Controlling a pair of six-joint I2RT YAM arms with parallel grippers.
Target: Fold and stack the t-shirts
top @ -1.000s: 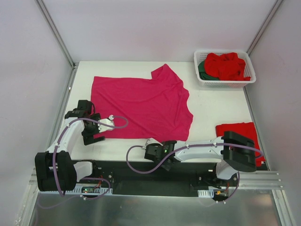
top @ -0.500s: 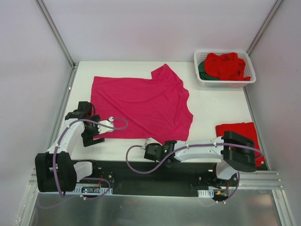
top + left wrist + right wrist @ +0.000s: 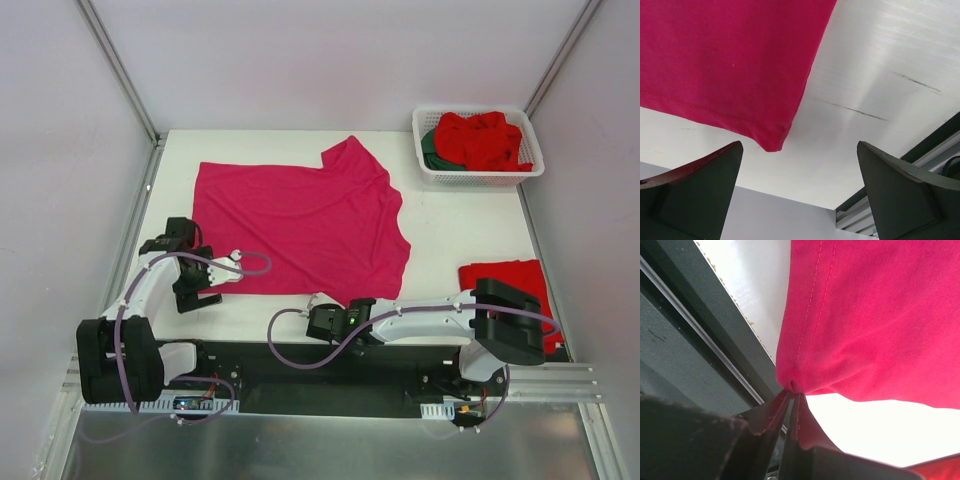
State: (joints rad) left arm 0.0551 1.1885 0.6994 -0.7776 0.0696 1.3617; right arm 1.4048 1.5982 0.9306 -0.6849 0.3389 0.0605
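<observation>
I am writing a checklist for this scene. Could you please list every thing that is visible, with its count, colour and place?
magenta-pink t-shirt: one, magenta-pink, spread flat mid-table
flat red t-shirt: one, red, near right of the table, partly under the right arm
crumpled red t-shirts: number unclear, red, in the basket
dark green t-shirt: one, dark green, in the basket, left side
basket: one, white, far right corner
table: one, white
left gripper: black, open, by the magenta-pink t-shirt's near left corner
right gripper: black, shut on the corner of its near sleeve
</observation>
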